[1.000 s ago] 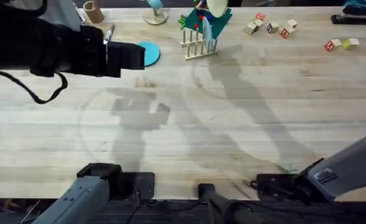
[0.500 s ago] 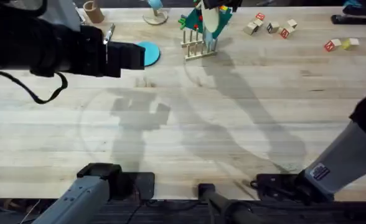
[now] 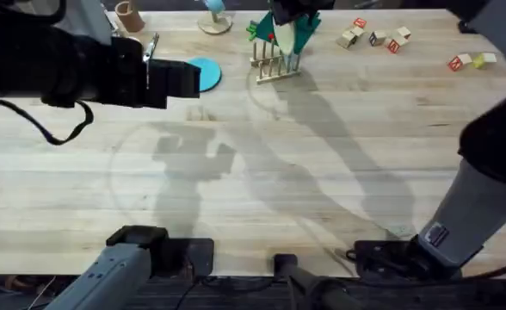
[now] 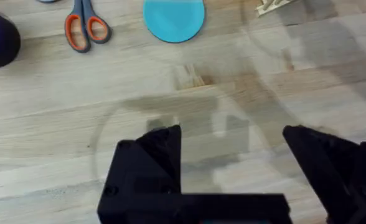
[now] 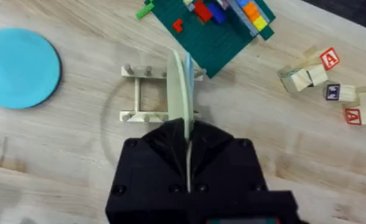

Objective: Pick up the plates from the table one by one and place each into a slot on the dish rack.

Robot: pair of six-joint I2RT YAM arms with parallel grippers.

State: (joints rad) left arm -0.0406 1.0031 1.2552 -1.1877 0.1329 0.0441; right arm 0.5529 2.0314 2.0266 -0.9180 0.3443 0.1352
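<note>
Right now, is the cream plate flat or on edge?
On edge: the cream plate stands upright in the right fingers above the dish rack.

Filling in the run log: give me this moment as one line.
right claw: shut on cream plate, edge-on over dish rack | left claw: open, empty | blue plate: flat on table

The right gripper (image 5: 186, 134) hides the top of the cream plate (image 5: 182, 93).

plate (image 3: 203, 74) left of dish rack (image 3: 273, 62)
</note>
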